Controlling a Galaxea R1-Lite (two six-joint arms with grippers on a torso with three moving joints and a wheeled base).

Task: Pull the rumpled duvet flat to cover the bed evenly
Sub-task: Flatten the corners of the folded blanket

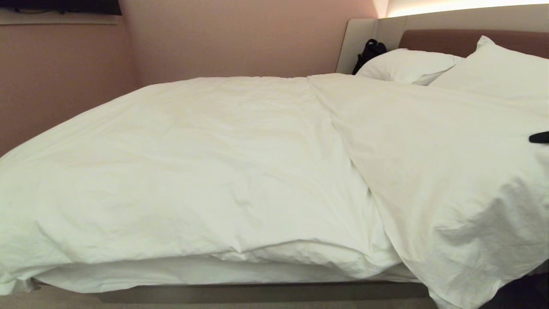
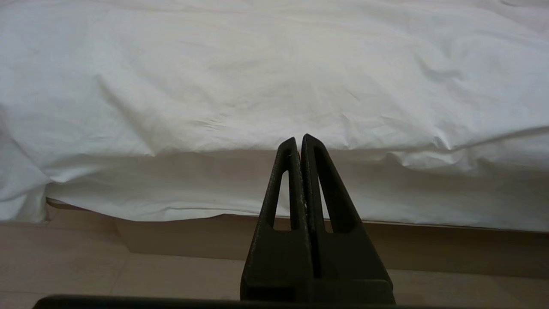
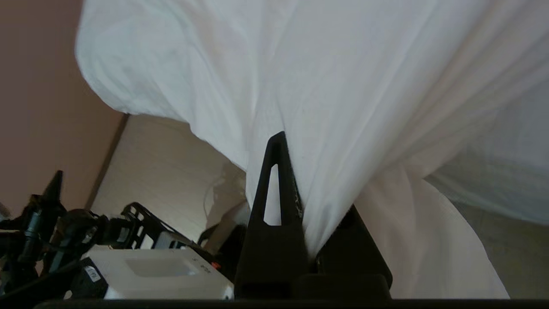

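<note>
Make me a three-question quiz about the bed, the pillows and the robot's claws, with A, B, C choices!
1. Where is the left claw?
A. Low beside the bed
B. On a pillow
C. Against the headboard

2. How many pillows show?
A. None
B. Two
C. Five

3. What is the right claw doing?
A. Open, empty
B. Pinching the duvet
C. Holding a cup

Answers: 1 A, its wrist view faces the bed's side from low down. 2 B, two white ones lie by the headboard. 3 B, white fabric bunches between its fingers.

The bed (image 1: 257,294) carries the white duvet (image 1: 214,171); two pillows (image 1: 407,64) lie by its headboard (image 1: 450,40).
</note>
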